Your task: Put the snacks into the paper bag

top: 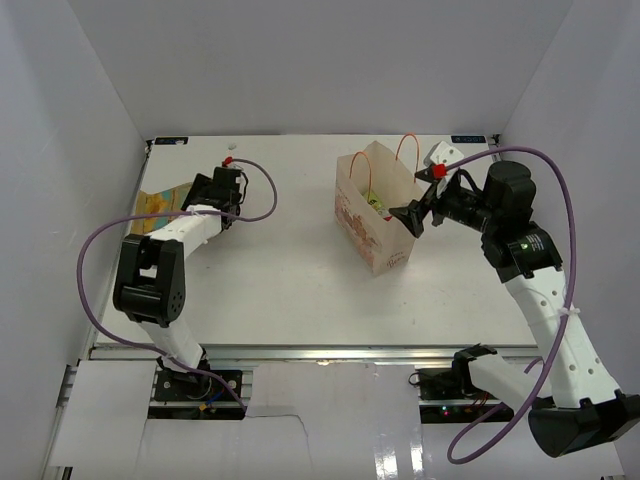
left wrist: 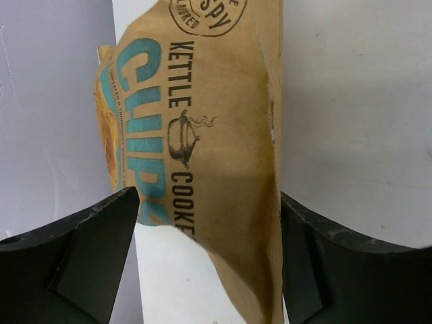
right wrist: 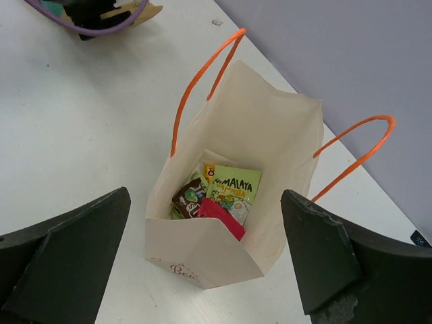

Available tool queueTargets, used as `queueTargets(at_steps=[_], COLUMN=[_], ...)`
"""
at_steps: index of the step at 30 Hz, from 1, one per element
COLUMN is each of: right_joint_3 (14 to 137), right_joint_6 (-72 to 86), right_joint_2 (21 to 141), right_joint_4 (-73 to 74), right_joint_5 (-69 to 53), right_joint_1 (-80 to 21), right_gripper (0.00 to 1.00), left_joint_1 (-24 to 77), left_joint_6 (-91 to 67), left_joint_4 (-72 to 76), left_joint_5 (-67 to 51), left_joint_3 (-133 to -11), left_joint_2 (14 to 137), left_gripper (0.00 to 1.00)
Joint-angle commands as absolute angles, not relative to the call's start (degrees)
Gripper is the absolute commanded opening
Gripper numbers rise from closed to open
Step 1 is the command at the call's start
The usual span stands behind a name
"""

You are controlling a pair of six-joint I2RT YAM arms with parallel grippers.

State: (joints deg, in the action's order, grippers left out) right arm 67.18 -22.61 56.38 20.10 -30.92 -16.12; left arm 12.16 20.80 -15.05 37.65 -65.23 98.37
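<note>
Tan paper bag (top: 372,215) upright on the white counter (top: 290,290), orange handles up, mouth wide open. Down in the bottom of the bag: a small heap of snacks (right wrist: 229,189), a green-yellow packet, a dark brown one, a magenta one on top. Just above the bag's right side, looking down into it: right end effector (right wrist: 204,197), fingers spread wide, nothing held. Way off to the bag's left, well apart from it: big yellow-tan chips pouch (left wrist: 202,148), sitting between the wide-open fingers of the left end effector (left wrist: 208,202). No squeeze on it, honestly can't tell if touching.
</note>
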Motion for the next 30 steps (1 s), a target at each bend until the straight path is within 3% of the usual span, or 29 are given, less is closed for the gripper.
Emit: queueTargets(at_steps=[1, 2, 4, 6, 7, 11, 14, 21, 30], right_joint_3=[70.8, 71.1, 71.4, 71.5, 71.6, 71.6, 71.5, 71.6, 69.9], right_joint_6=[-22.7, -22.8, -22.9, -22.9, -22.9, -22.7, -22.2, -21.2, -20.6], right_joint_2=[56.2, 55.9, 55.6, 55.1, 54.8, 53.4, 52.8, 52.4, 50.5], right_joint_4=[20.2, 20.3, 20.7, 20.7, 20.7, 20.7, 20.6, 20.4, 20.2], right_joint_5=[-32.3, -32.3, -32.2, -32.1, -32.0, -31.5, -31.1, -30.0, -25.6], right_joint_1=[-15.7, -15.7, -15.6, -15.6, -15.6, -15.5, -15.5, -15.2, -14.9], right_gripper=[0.98, 0.98, 0.98, 0.98, 0.98, 0.98, 0.98, 0.98, 0.98], left_joint_1=[12.2, 12.3, 12.3, 12.3, 12.3, 12.4, 12.4, 12.4, 12.3], left_joint_6=[24.7, 24.7, 23.7, 22.2, 21.5, 15.5, 10.3, -10.2, -32.2], left_joint_4=[-7.8, -7.6, -8.3, -10.9, -11.8, -18.1, -22.7, -29.6, -27.3], left_joint_5=[43.6, 43.3, 42.4, 41.1, 40.8, 36.4, 31.9, 8.4, -16.2], left_joint_3=[-63.7, -63.7, -65.1, -66.5, -67.2, -72.8, -76.9, -89.0, -100.2], left_joint_2=[100.0, 100.5, 102.4, 102.9, 102.7, 98.6, 92.9, 80.1, 77.8], left_gripper=[0.87, 0.86, 0.71, 0.50, 0.32, 0.17, 0.11, 0.04, 0.00])
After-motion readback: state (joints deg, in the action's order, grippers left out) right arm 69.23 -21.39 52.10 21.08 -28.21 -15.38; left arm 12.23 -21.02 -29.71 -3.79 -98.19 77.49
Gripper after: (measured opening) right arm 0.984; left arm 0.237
